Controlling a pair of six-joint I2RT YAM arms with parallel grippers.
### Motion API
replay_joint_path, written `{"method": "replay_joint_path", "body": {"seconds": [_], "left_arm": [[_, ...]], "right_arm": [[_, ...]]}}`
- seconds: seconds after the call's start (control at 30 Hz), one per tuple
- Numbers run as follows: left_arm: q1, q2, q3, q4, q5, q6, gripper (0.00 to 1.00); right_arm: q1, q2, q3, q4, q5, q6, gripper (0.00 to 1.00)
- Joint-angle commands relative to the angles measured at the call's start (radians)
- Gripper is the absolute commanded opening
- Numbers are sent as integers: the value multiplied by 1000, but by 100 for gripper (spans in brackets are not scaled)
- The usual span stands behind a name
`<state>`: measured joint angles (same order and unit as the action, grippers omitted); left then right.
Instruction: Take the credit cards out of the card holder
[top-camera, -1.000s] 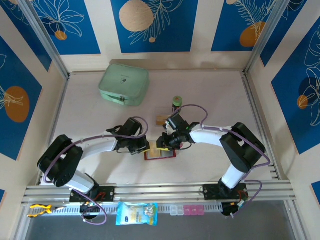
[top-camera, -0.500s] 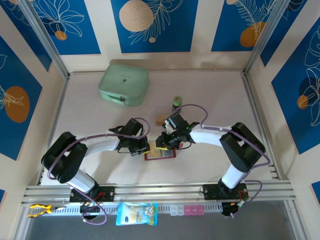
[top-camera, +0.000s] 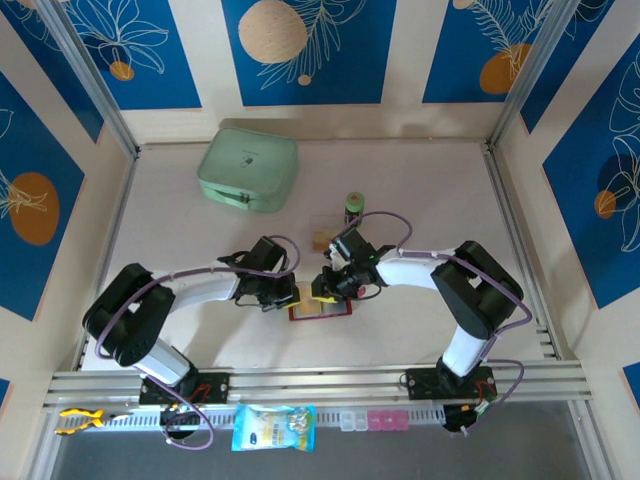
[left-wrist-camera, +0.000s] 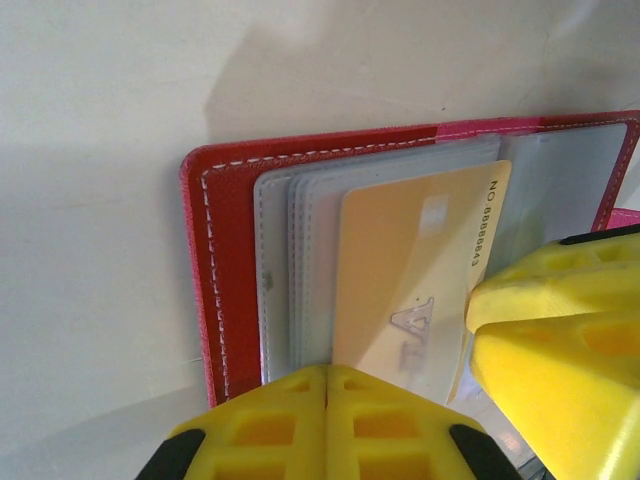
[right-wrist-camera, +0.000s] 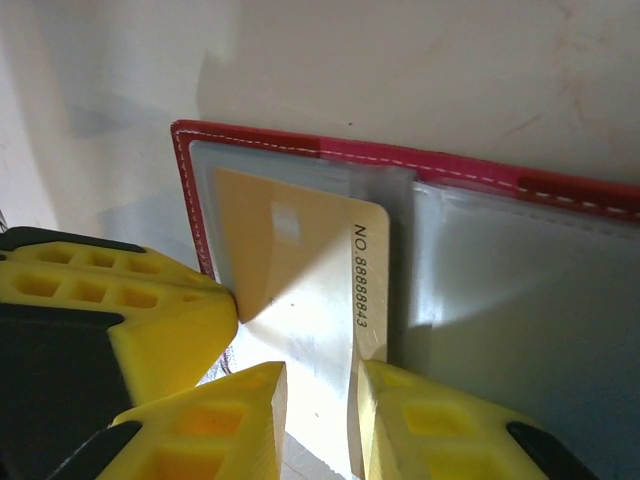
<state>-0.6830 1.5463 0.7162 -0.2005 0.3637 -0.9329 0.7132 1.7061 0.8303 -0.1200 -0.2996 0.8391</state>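
Left gripper (left-wrist-camera: 327, 390): jaws fully closed, fingertips meeting, set over one edge of the open card holder (left-wrist-camera: 205, 270).
Card holder: lies flat and open on the table (left-wrist-camera: 100, 150), directly ahead of the left gripper, with its red stitched border to that gripper's left (clear sleeves (left-wrist-camera: 285, 260) fan out inside it).
Credit card (left-wrist-camera: 400, 280): yellow, partly out of a sleeve, just right of the left fingertips. Its numbered edge reaches the right gripper (right-wrist-camera: 320, 390).
Right gripper: jaws narrow with a gap showing. The numbered card edge sits at that gap; a firm pinch cannot be confirmed.
Open room: bare table beyond the holder's outer edges. The mint-green case (top-camera: 248, 170) is well apart from both grippers. The green can (top-camera: 353, 205) is nearer the right gripper, not touching.
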Motion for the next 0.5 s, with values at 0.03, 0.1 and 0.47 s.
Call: {"method": "replay_joint_path", "body": {"seconds": [0.03,0.1,0.47], "left_arm": [[-3,14,14,-60,-29,23,5],[-3,12,14,-62,-28,24,5],[-3,-1,21,-64,-27,21,4]], "right_arm": [[-8,6,12,-42,8,-17,26],[-9,-4,16,-55,20,-23,26],[-9,-44,22,-81,42,-39,26]]}}
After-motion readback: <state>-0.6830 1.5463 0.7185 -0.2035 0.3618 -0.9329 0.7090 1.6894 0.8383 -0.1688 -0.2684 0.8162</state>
